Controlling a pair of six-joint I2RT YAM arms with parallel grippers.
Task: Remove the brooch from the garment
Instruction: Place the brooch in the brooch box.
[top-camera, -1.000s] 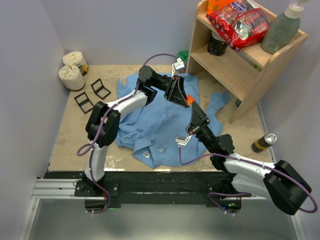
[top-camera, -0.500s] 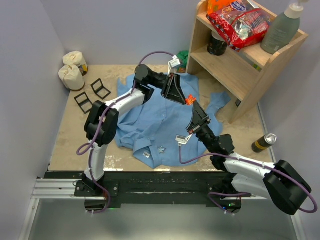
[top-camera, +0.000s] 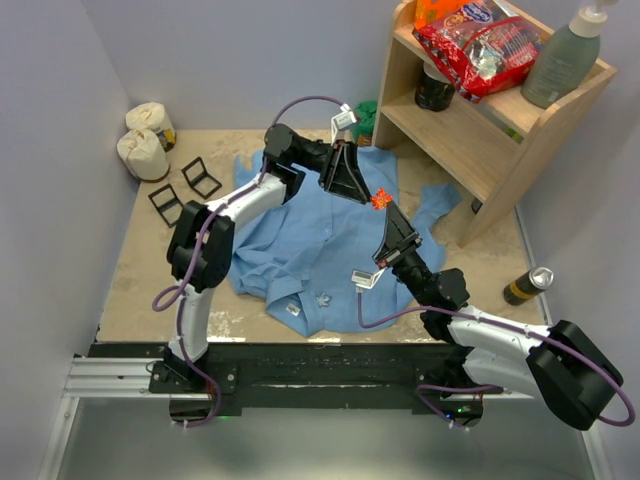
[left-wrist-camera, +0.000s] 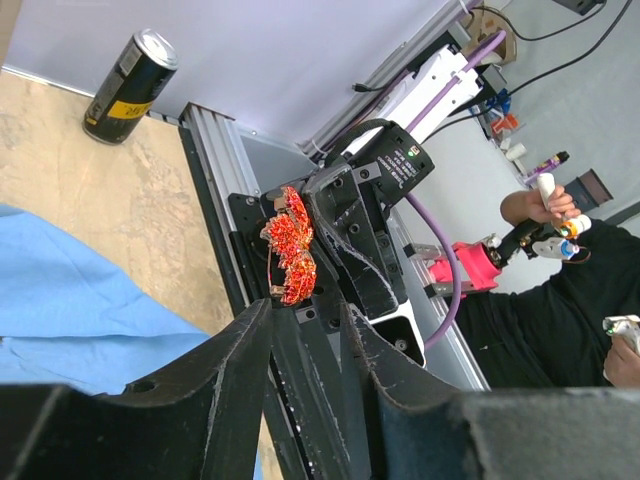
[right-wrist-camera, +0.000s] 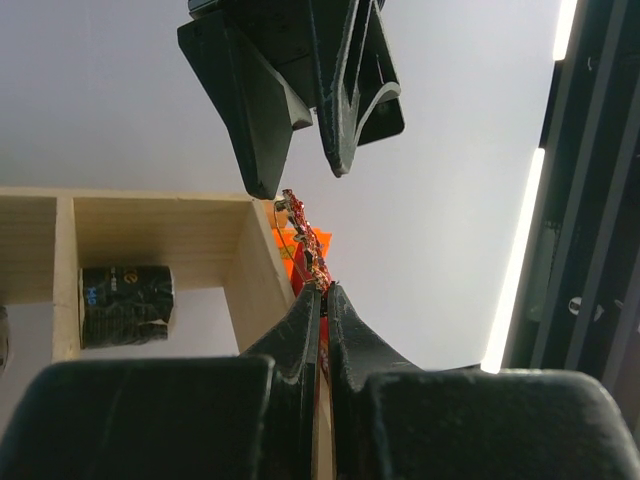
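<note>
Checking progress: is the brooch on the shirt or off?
Off: the right gripper, shut, holds the brooch in the air, clear of the shirt.

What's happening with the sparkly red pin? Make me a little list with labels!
brooch: red-orange, up in the air, clear of the cloth
held by: right gripper, shut on it
left gripper: open, close to the brooch, not gripping it
shirt: light blue, spread on the table below
</note>
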